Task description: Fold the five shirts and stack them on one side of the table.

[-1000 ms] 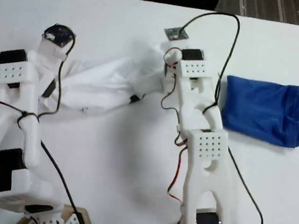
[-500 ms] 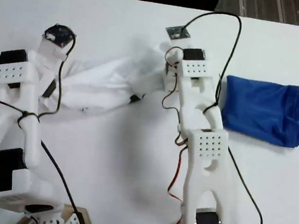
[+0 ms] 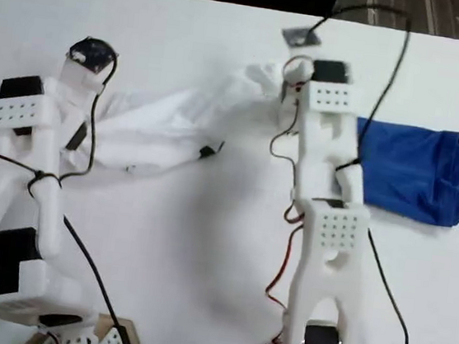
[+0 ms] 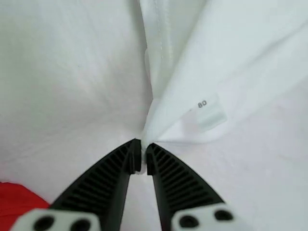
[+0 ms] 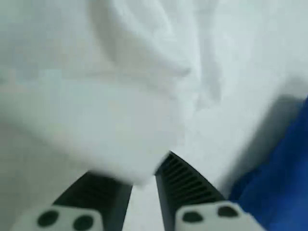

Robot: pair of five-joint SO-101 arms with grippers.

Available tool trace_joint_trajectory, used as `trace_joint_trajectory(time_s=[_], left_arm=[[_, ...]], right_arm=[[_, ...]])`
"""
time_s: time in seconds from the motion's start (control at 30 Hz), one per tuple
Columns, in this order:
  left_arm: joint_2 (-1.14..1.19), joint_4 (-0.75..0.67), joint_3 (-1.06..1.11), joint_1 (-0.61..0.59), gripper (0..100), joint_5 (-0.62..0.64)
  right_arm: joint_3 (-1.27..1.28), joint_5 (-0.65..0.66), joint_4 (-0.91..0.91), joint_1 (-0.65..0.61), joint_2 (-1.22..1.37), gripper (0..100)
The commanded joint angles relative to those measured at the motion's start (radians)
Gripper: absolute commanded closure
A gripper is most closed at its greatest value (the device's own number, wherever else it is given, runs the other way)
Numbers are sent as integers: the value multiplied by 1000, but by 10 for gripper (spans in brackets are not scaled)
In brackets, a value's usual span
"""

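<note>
- The white shirt (image 3: 164,123) lies bunched and stretched across the far part of the table (image 3: 196,243), between the two arms.
- The left gripper (image 4: 143,155) has its jaws pressed together on a fold of this shirt, near its label (image 4: 209,113).
- The right gripper (image 5: 144,175) pinches the shirt's other end, with cloth draped over one finger.
- A folded blue shirt (image 3: 416,172) lies beside the right arm.
- A red shirt (image 4: 14,204) lies near the left gripper.

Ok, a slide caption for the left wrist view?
Left claw pinching a white shirt by its edge, red cloth nearby.
</note>
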Motion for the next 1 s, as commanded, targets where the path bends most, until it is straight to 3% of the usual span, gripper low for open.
trace_joint_trajectory(time_s=[0.0,0.23,0.43,0.7,0.97], left_arm=[[-81,57,-47,41,976,8],[-318,264,-47,100,976,-5],[-491,359,50,95,976,-58],[-588,153,437,97,976,-87],[-588,-6,610,100,976,-83]], right_arm=[[31,98,24,25,-223,978],[514,140,21,28,-605,978],[1066,285,-54,36,-937,978],[1801,559,-375,36,-1288,978],[1999,580,-484,31,-1438,958]])
